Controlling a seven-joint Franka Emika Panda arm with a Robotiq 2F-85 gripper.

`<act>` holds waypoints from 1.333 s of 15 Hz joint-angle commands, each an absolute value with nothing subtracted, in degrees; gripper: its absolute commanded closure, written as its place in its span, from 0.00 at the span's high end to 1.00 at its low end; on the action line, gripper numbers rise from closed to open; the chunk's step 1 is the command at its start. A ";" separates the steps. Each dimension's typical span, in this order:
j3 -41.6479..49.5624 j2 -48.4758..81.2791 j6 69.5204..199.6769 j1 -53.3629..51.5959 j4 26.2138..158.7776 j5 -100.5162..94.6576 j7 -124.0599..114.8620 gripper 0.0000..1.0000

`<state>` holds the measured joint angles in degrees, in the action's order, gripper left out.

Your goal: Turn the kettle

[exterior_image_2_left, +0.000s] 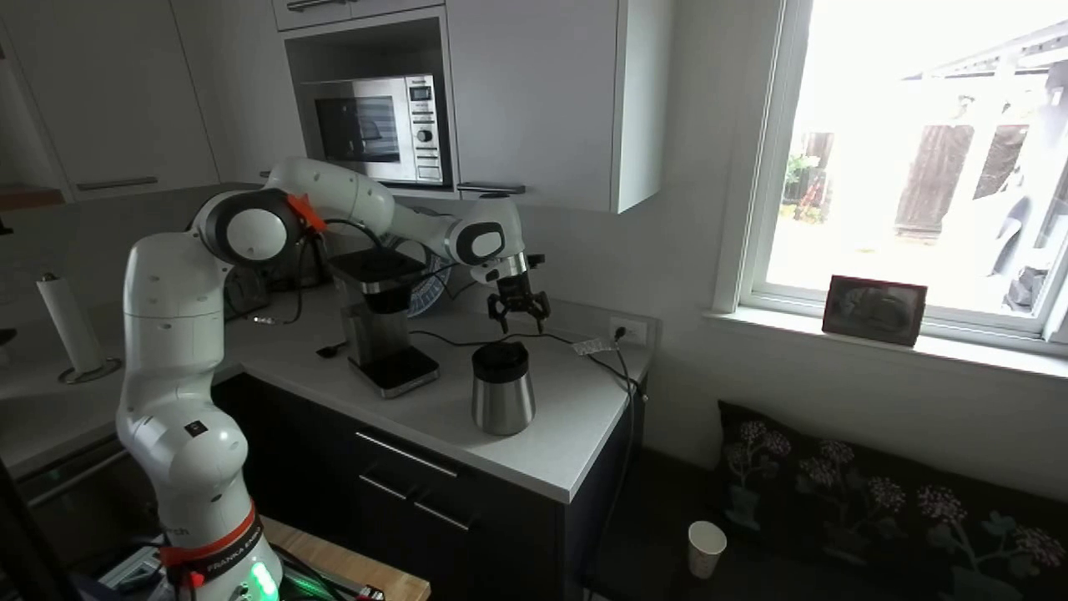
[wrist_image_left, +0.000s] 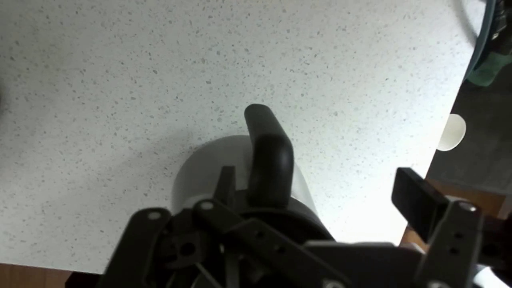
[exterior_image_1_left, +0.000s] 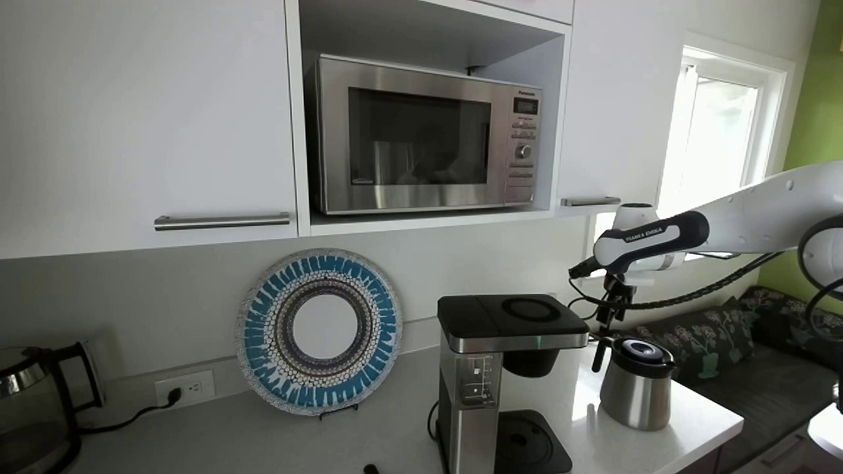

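While near kettle, gripper downward.

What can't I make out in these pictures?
Curved black handle of the silvery cylindrical steel kettle: in an exterior view, hidden behind the kettle itself.
Its round black lid: in the wrist view, largely covered by the dark jointed fingers.
Its contents: hidden by steel and lid in every view.
Clear black-handled glass kettle: in an exterior view, cut off by the left edge.

Wears white casings, dark joint rings, "FRANKA EMIKA" lettering, an orange elbow tag and orange-edged base band; shows a green light, carries ribbed black cable, ends in a black, screw-studded pincer.
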<state>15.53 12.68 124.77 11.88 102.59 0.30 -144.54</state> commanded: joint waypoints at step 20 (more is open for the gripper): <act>17.36 -2.45 115.79 16.93 111.11 -2.79 -64.93 1.00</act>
